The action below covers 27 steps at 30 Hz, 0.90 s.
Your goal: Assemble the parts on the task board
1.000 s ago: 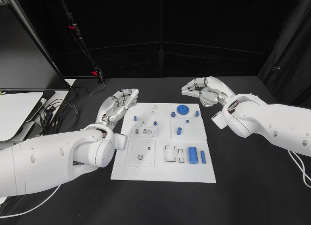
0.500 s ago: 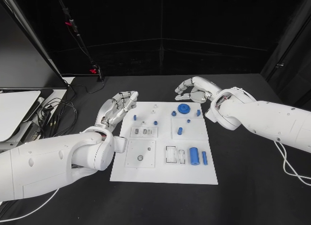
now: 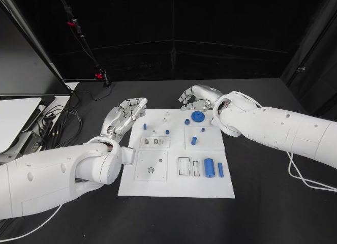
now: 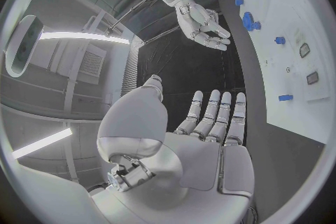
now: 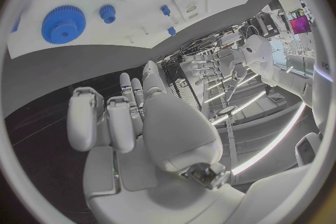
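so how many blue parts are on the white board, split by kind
blue gear: 1
large blue cylinder: 1
slim blue rod: 1
small blue pieces: 6, as far as the views show
total: 9 blue parts on the task board

- Robotics lab or test studio, by the look of it.
- Black curtains [image 3: 212,30] across the top of the frame.
- Black tabletop [image 3: 271,203]; cables [image 3: 58,124] trailing at left.
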Available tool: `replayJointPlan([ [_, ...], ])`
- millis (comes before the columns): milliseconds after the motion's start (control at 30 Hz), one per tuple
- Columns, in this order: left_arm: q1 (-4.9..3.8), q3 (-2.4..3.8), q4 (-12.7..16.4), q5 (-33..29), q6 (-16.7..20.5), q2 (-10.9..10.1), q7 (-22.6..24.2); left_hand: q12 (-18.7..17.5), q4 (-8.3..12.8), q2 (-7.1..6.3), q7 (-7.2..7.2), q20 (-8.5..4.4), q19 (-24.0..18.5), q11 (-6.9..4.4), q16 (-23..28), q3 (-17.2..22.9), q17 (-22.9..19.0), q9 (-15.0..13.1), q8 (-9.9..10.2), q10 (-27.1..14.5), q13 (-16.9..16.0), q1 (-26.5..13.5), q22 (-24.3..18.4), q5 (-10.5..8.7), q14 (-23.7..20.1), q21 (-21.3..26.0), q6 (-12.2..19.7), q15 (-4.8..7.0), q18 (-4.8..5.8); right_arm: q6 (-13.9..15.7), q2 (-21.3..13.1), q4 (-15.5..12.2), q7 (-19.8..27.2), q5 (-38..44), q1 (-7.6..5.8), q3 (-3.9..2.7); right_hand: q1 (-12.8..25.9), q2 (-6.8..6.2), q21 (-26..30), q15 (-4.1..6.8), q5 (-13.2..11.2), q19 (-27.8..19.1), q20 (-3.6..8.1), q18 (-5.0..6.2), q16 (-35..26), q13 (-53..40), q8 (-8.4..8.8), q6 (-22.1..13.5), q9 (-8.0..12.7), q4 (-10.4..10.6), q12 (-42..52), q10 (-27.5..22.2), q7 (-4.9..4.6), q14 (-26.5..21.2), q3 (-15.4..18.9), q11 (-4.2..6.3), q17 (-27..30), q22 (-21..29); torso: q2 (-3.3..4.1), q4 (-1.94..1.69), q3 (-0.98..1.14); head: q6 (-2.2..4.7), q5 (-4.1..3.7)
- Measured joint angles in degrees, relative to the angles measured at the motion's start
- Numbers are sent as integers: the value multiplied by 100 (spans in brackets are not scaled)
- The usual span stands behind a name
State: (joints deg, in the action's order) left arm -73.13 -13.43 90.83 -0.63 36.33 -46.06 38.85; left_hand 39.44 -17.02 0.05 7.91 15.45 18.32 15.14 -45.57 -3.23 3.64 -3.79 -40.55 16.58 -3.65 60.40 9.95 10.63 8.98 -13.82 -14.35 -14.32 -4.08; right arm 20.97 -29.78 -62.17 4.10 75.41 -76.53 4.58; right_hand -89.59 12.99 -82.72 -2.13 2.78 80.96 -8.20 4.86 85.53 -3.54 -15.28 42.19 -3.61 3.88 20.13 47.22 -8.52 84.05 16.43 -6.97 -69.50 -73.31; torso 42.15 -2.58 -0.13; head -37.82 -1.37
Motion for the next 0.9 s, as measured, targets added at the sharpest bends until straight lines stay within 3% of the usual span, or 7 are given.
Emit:
replayJointPlan([
  [200, -1, 0, -6, 0, 2, -2, 0, 0, 0, 21, 0, 21, -21, 0, 0, 0, 0, 0, 0, 0, 0, -21, -7, 0, 0, 0, 0, 0, 0, -207, 125, 144, -166, 263, 50, 0, -60, 60, 0, 0, 0, -21, -21, 0, 0, 0, 68, -20, -2, 0, -105, 39, -20, 0, 0, 1, 29, 15, -12, 12, -5, -21, 42],
  [900, -2, 0, -33, 0, 5, -6, 0, -23, 16, 73, 0, 41, -42, 0, 0, -16, 0, 0, 0, 0, 0, -12, -17, 0, 0, 0, 0, 0, 0, -923, 404, 506, -584, 864, 185, 1, -105, 15, 0, 0, 0, -63, 21, 1, 0, -1, 175, 10, -8, 38, -240, 39, -49, 0, 37, 1, 120, 60, -25, 12, -7, -81, 47],
])
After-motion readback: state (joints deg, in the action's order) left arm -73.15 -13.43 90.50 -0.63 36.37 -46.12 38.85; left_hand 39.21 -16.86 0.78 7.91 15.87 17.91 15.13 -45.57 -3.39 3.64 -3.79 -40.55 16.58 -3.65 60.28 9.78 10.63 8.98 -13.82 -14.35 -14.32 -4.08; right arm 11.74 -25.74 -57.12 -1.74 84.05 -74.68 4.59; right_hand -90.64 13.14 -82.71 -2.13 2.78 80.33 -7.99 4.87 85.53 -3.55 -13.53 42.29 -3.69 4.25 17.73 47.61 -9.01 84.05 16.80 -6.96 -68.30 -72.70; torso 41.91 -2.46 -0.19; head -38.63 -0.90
